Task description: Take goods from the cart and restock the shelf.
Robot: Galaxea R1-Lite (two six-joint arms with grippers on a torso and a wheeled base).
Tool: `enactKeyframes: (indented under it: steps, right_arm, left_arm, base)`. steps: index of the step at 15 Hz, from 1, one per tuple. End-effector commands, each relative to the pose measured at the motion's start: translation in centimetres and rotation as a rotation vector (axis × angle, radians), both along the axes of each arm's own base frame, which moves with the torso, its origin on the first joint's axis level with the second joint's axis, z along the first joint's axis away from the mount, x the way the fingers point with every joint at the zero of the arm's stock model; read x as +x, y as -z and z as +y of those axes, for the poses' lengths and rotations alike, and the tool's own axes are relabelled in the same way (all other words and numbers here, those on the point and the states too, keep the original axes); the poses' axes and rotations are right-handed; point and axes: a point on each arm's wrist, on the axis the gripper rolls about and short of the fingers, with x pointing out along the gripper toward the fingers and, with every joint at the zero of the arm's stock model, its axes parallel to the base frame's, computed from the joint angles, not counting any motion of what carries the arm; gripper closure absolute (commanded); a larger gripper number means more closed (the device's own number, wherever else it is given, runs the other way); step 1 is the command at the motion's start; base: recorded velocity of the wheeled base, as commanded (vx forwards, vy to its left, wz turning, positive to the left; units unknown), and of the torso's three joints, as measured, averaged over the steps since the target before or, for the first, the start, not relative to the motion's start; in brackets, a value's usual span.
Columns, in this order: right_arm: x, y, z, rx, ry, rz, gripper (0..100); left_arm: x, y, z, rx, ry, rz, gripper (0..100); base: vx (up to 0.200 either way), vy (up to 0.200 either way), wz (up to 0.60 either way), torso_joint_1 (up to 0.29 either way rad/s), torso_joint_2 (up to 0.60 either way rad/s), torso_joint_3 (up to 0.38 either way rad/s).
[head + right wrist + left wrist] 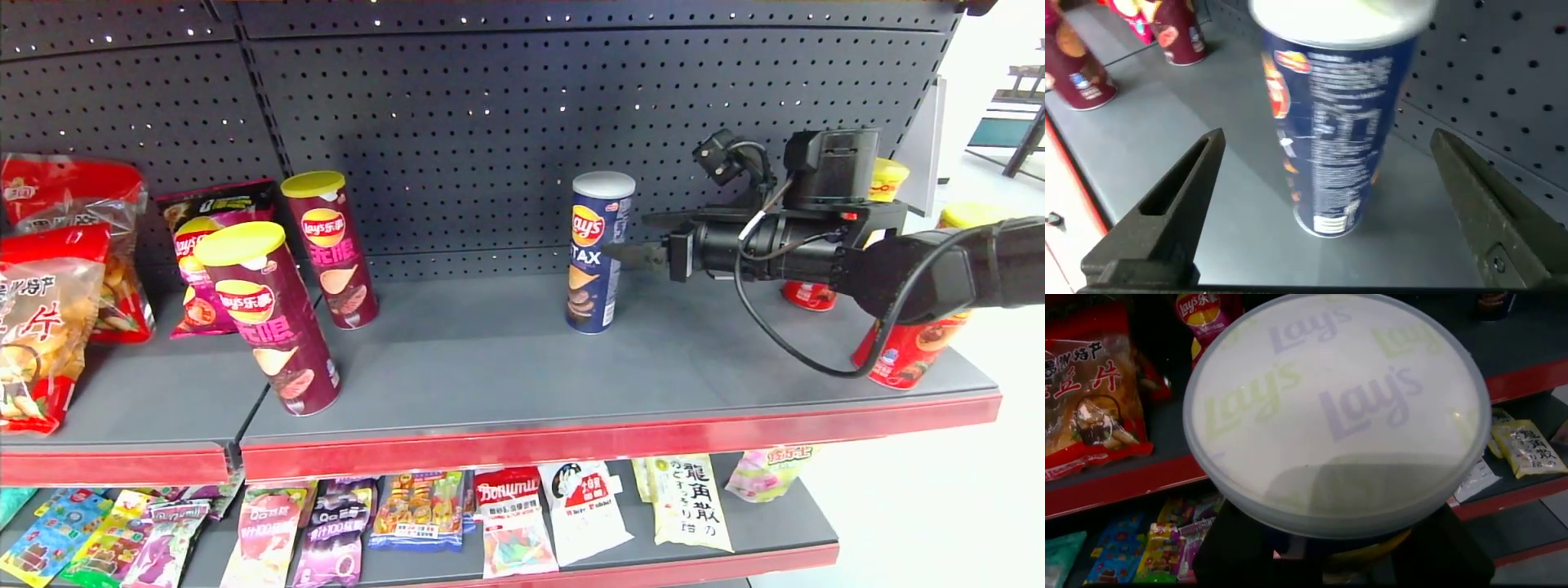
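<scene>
A blue chip can (598,253) with a grey lid stands upright on the grey upper shelf (490,367). My right gripper (624,251) is level with its middle, just to its right, and open. In the right wrist view the blue can (1339,98) stands between the wide-spread fingers (1176,204) of the right gripper (1327,143), and neither finger touches it. My left gripper (1343,555) is shut on another chip can, whose translucent white lid (1335,408) faces the camera in front of the shelf's red edge.
Two maroon yellow-lidded cans (269,318) (331,249) stand left of the blue one. Red cans (906,359) sit at the far right, behind my right arm. Snack bags (49,286) fill the left end. Flat packets (506,523) line the lower shelf.
</scene>
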Motion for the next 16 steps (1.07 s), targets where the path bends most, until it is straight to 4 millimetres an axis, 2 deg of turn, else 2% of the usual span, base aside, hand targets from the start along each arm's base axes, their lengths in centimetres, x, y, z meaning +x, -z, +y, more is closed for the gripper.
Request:
enactKeyframes:
  steps: [1,8,12,16]
  right_arm:
    - [0.6,0.6,0.2,-0.004,-0.002,0.012,0]
    - [1.6,0.6,0.7,0.006,-0.007,-0.002,0]
    - [1.8,0.8,2.0,0.008,-0.033,-0.001,0]
    - [3.0,0.6,3.2,0.018,-0.047,-0.034,0]
  left_arm:
    - [0.0,0.0,0.0,0.000,-0.002,0.002,100]
    - [0.1,0.0,0.0,0.000,-0.002,0.003,100]
    - [0.1,0.0,0.0,0.002,-0.003,0.004,100]
    - [0.1,0.0,0.0,0.002,-0.011,0.004,100]
  base:
    - [0.000,0.000,0.00,0.000,0.00,0.000]
    - [0.000,0.000,0.00,0.000,0.00,0.000]
    - [0.000,0.000,0.00,0.000,0.00,0.000]
    - [0.000,0.000,0.00,0.000,0.00,0.000]
